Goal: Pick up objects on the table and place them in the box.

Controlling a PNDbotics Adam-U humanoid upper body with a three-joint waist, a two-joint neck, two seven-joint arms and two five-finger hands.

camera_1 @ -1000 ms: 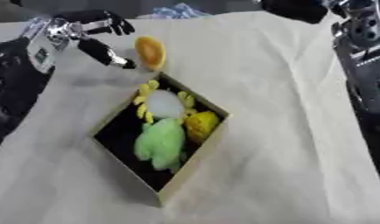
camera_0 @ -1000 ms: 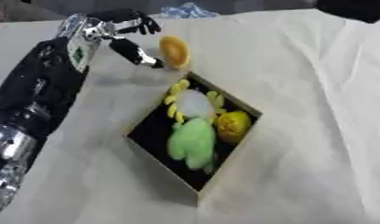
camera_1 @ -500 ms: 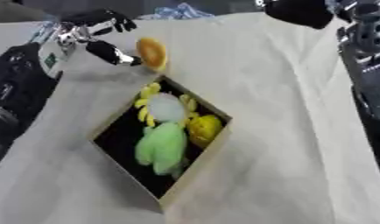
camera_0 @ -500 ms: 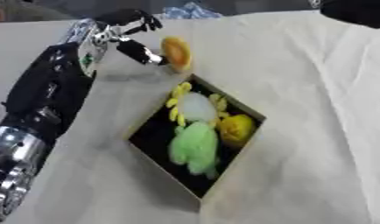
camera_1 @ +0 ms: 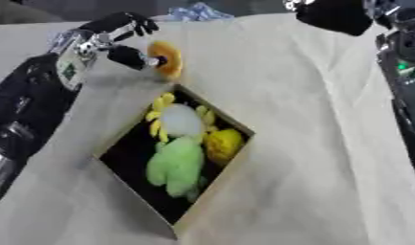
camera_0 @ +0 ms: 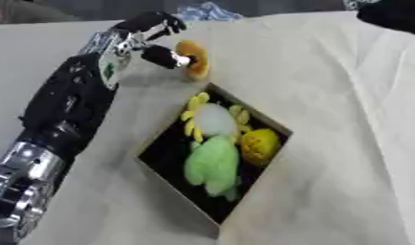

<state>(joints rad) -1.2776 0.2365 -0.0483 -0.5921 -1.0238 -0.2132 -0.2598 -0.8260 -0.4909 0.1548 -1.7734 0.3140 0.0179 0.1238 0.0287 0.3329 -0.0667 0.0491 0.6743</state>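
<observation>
So my left hand (camera_0: 148,40) is open, its thumb at an orange disc-shaped toy (camera_0: 193,59) not yet grasped, standing on the table just past the far corner of the box (camera_0: 259,190). Below my hand, the box holds a sunflower plush (camera_0: 210,118), a green plush (camera_0: 212,165) and a yellow one (camera_0: 260,143). The right eye view catches my right arm (camera_1: 405,57) off to the side; its fingers, can't tell.

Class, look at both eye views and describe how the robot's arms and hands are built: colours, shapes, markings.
The left arm is bulky, mostly black, with a shiny silver joint near the bottom edge. Its wrist carries a silver-white plate with a small green mark. The left hand has black fingers. The right arm shows at the right edge: black and grey, with green marks. Its hand looks black; its fingers cannot be made out.
</observation>
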